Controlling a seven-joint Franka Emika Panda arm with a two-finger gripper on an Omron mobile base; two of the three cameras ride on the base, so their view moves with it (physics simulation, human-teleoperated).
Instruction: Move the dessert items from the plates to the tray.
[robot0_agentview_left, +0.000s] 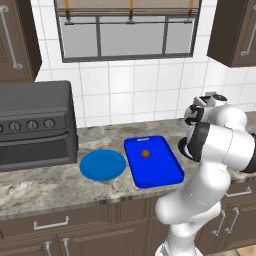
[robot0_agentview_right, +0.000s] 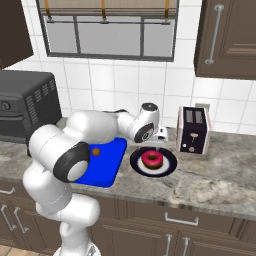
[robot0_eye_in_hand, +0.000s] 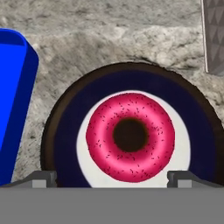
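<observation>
A home kitchen: marble counter, tiled wall, toaster, countertop oven (wood cabinets below).

The small brown ball lies inside the blue rectangular tray, near its middle. The round blue plate sits just left of the tray. The pink donut lies flat, centred on the dark-rimmed plate, right of the tray.
</observation>
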